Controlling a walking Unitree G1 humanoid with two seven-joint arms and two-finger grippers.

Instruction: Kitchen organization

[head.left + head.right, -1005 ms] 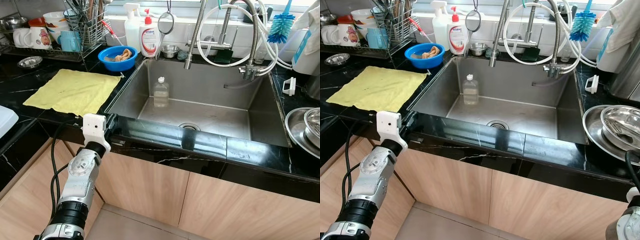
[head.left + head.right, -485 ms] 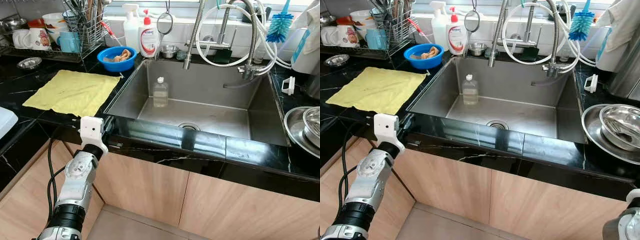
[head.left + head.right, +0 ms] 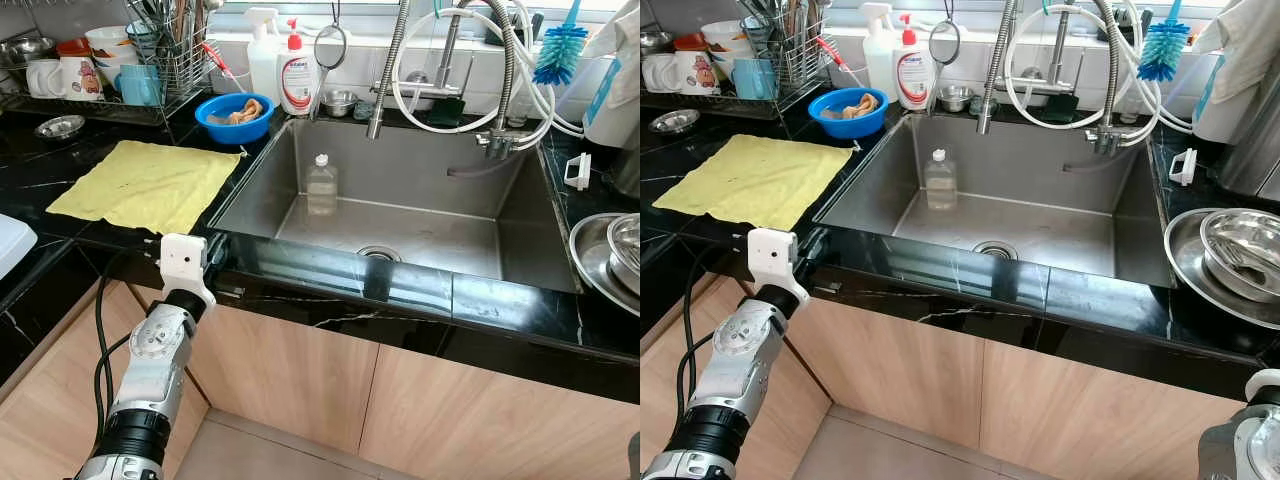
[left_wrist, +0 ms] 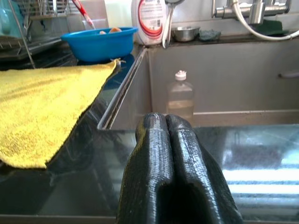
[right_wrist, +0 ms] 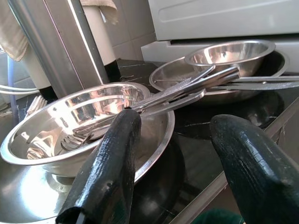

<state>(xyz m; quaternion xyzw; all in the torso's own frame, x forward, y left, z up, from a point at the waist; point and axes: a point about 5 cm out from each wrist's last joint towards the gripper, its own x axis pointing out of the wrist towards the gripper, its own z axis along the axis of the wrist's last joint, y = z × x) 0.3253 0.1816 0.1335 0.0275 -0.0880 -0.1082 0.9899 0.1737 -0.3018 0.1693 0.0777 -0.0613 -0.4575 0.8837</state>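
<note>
This was a home kitchen. A steel sink (image 3: 500, 245) sat sunk in a black marble-look counter (image 3: 330, 290) over pale wood cabinets (image 3: 290, 375), with a coiled spring tap (image 3: 395, 60) and hoses at the back. A dish rack (image 3: 120, 75) held mugs, bowls and cutlery beside a blue bowl (image 3: 235, 115), a spray bottle (image 3: 264, 50) and a soap pump (image 3: 298, 70). A yellow cloth (image 3: 145, 182) lay spread on the counter, a clear bottle (image 3: 322, 186) stood in the sink, a blue brush (image 3: 561, 50) hung near the window, and steel bowls (image 5: 88, 121) with utensils were stacked to the right
</note>
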